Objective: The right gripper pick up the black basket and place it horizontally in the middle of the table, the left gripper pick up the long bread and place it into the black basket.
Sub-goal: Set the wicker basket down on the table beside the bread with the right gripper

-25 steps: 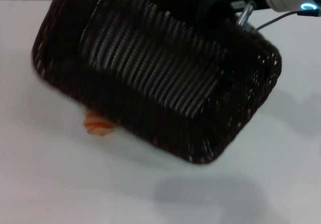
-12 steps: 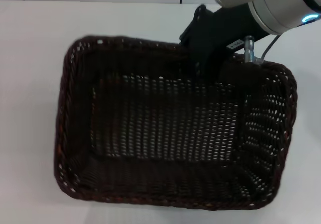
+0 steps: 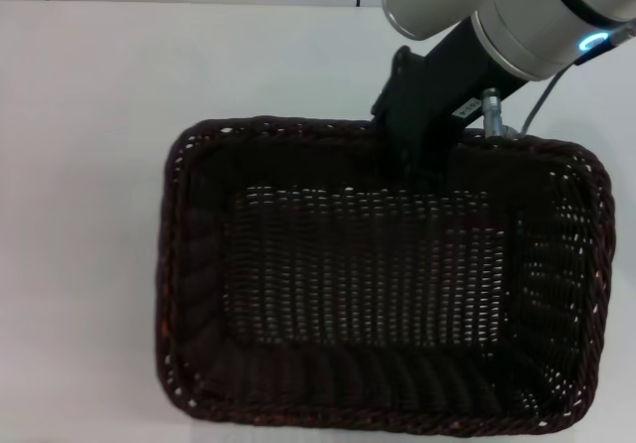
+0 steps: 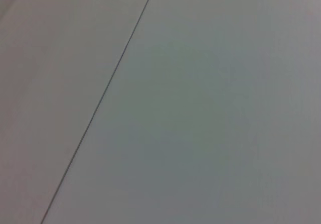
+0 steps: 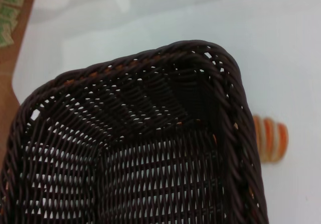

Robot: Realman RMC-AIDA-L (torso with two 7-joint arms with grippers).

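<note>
One arm is doing the work in front of you: the right gripper (image 3: 422, 160) reaches down from the far right side onto the far long rim of the black basket (image 3: 383, 284), and its black body sits right on that braided edge. You cannot tell how wide its jaws stand, because the dark housing and the weave hide the fingertips, so whether it is clamped on the rim is not something you can read here. The basket lies with its long sides running across the table (image 3: 89, 165), open side up, its woven floor and see-through walls spreading out toward you from the jaws and filling most of the head view. In the right wrist view you look along the inside of the basket to a rounded corner, and just outside that corner, on the white tabletop away from the jaws, you see the long bread (image 5: 271, 137), with orange and pale stripes, near the basket wall but outside it. In the head view the loaf is hidden by the basket. The left gripper does not appear; its wrist camera shows only a plain pale surface crossed by a thin dark line.
</note>
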